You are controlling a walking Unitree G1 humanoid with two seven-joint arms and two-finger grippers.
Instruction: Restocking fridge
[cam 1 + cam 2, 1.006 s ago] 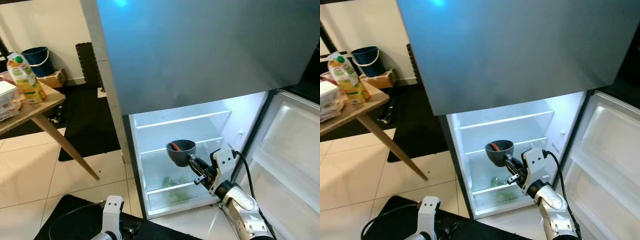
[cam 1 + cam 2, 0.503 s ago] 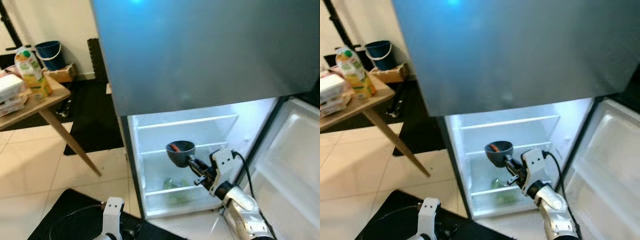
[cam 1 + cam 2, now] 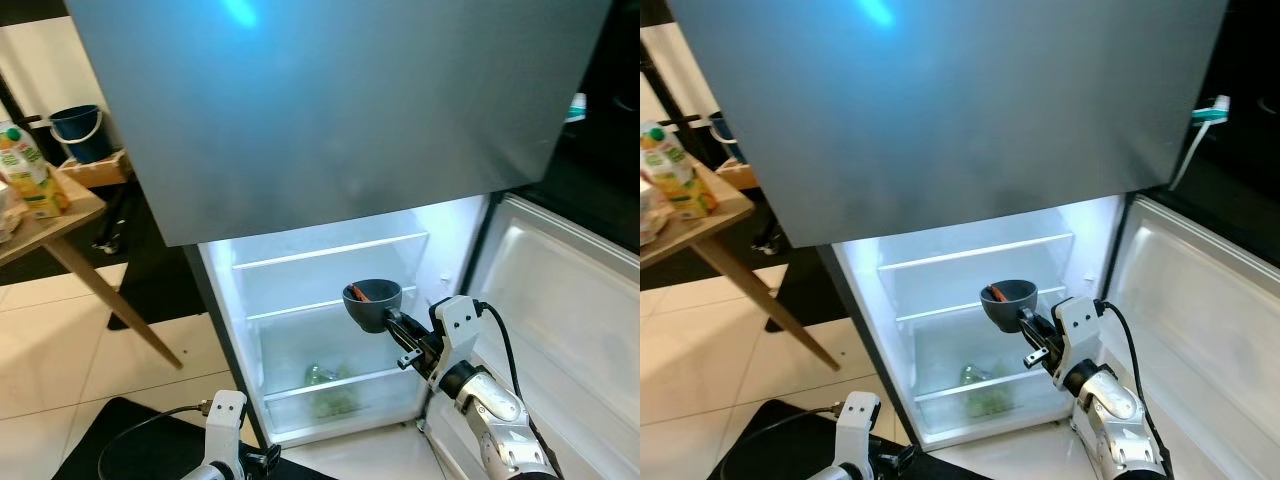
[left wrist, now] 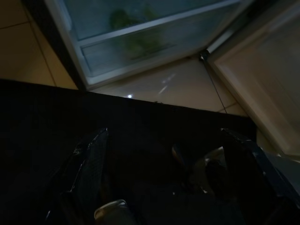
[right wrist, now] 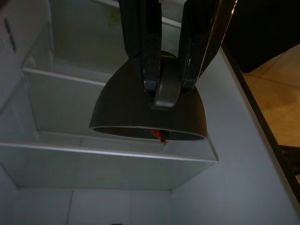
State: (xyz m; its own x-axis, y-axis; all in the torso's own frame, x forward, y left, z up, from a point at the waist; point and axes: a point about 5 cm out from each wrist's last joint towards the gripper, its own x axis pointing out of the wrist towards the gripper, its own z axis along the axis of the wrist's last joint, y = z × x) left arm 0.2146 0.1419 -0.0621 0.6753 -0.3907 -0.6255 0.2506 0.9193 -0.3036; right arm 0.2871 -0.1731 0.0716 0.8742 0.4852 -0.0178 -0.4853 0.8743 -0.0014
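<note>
Grey and rounded, the bowl [image 3: 371,305] hangs in front of the open lower compartment of the fridge [image 3: 330,300], level with the middle glass shelf [image 3: 300,305] and not yet resting on it; something thin and orange-red [image 3: 359,293] lies inside it. The right gripper [image 5: 164,84] has its two black fingers [image 5: 140,47] clamped on the handle at the bowl's side, so the bowl is carried from its side with the mouth facing up toward the head camera. The left gripper [image 4: 164,178] hangs idle down by the dark mat [image 3: 150,440], its fingers spread apart. To finish this placement well, I judge the arm should go straight in over the shelf lip with the bowl kept level, because a grip on the handle gives little hold against tipping and the contents could slide out. The base needs to pass above the shelf's front edge before it is lowered, and should land far enough in that the door [image 3: 560,310], standing open at the right, can close without touching it. Letting go should wait until the foot sits flat on the glass; the fingers then need room to open sideways and draw back without dragging the bowl forward. Green produce [image 3: 325,385] sits in the drawer below, well apart from the bowl's path. A juice carton [image 3: 25,170] waits on the wooden table [image 3: 70,215] at the left.
</note>
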